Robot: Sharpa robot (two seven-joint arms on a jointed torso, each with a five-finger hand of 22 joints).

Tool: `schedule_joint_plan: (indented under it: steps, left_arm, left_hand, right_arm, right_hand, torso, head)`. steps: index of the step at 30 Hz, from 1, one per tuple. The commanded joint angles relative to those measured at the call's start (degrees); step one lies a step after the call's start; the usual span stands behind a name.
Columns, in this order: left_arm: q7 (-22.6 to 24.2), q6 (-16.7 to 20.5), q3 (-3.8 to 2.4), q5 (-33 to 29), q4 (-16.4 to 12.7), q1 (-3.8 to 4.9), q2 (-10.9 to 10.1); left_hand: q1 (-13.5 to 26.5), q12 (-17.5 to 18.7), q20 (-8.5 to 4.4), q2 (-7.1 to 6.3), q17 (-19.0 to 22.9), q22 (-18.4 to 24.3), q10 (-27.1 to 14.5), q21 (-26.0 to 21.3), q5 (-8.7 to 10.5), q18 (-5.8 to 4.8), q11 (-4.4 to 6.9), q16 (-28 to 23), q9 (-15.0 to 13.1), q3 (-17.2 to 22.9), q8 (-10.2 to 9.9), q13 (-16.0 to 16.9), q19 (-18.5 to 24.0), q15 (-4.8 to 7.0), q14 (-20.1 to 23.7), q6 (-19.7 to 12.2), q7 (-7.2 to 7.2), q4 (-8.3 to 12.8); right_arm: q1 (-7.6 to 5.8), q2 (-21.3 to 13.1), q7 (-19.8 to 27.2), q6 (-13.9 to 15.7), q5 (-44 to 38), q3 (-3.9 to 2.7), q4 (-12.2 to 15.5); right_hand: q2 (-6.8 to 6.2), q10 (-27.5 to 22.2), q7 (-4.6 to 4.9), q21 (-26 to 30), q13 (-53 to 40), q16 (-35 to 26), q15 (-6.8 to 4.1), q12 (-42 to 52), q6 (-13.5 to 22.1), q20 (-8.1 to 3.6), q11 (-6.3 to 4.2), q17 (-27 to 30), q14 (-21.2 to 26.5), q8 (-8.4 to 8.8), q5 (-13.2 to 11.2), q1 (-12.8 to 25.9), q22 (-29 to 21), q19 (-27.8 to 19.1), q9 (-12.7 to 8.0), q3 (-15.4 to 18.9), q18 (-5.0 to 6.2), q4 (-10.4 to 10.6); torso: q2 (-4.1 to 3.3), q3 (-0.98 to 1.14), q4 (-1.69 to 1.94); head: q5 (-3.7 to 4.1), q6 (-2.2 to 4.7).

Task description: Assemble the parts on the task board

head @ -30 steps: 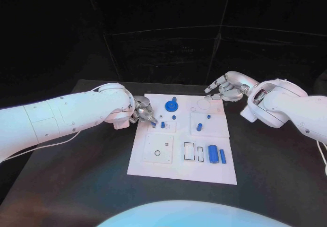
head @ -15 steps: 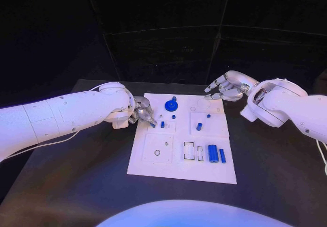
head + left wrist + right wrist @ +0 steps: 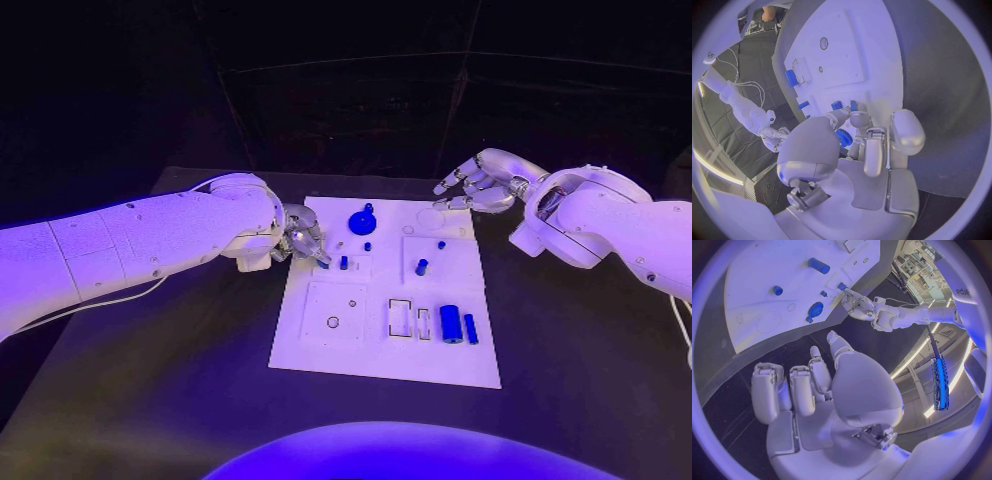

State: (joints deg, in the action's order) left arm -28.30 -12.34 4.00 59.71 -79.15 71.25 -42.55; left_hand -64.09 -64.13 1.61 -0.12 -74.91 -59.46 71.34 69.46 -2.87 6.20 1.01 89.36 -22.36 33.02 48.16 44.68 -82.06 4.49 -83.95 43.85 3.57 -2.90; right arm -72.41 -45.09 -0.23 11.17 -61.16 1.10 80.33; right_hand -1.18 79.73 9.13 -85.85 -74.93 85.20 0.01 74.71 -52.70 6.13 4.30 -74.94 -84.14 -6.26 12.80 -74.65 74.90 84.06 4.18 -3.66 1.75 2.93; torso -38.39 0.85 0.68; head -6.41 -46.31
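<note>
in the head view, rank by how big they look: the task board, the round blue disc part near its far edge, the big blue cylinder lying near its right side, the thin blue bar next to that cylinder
1. task board
2. and 3. blue cylinder and round blue disc part: too alike to rank; the disc is farther from the camera
4. thin blue bar

White task board flat at table centre, small blue parts scattered on it.
Round blue disc at 12 o'clock; short pegs just below; single peg toward 2 o'clock; two lying cylinders side by side at 4 o'clock.
</note>
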Motion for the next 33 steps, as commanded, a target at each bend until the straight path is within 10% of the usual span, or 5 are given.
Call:
schedule_joint_plan:
  steps: [1,18,33]
  left_arm:
    - [-0.6,-1.0,0.11,0.6,0.0,-0.08,0.1]
    - [-1.1,-1.0,0.10,0.6,0.7,-0.08,1.1]
    - [-1.5,-0.5,0.10,0.6,1.1,-0.08,1.1]
  left_hand:
    - [-0.3,-0.1,-0.16,0.47,-13.5,0.0,0.4,0.1,-0.19,-0.26,0.13,-0.1,-0.1,4.3,0.3,0.1,-0.2,0.22,-5.7,0.1,-0.33,4.0]
    - [5.3,-0.4,-0.49,-2.97,-13.6,-0.8,0.9,0.5,-0.12,-0.40,0.63,0.0,0.0,-0.8,1.2,-0.1,-0.5,0.64,-5.7,2.4,-1.04,0.7]
    - [6.6,-0.8,-0.77,-3.53,-14.1,-1.8,1.5,1.1,-0.13,-0.57,0.99,0.2,0.1,-4.0,1.6,0.3,-0.8,0.94,-5.8,3.7,-1.48,-0.7]
  right_arm:
    - [-0.09,0.0,0.1,0.0,-0.2,-0.04,0.1]
    - [-0.10,-0.1,0.2,-0.2,-0.2,-0.04,0.0]
    - [-0.10,-0.1,0.3,0.0,-0.2,-0.04,0.0]
  right_hand:
    - [0.43,-0.3,0.09,0.4,-0.6,-0.3,-0.22,-0.4,-0.3,-0.14,-0.15,-5.1,-3.6,-0.34,0.3,-0.2,5.0,0.3,0.0,0.3,0.50,-0.2]
    - [0.67,-0.4,0.07,0.6,-0.3,-0.5,-0.23,-0.6,-0.2,-0.16,-0.14,-4.7,-3.6,-0.47,0.3,1.2,4.6,0.1,-0.1,1.6,0.58,1.1]
    - [1.76,-0.4,0.02,0.9,-0.3,-0.7,-0.23,-0.4,0.2,-0.18,-0.11,-4.6,-3.6,-0.89,-1.9,4.5,4.2,0.0,-0.1,7.5,0.66,6.5]
  torso:
    - [-0.03,0.00,0.01]
    - [-0.01,0.04,-0.03]
    - [0.02,0.01,0.07]
  head:
    - [-0.02,-0.01]
    - [0.00,-0.15]
    - [0.04,-0.15]
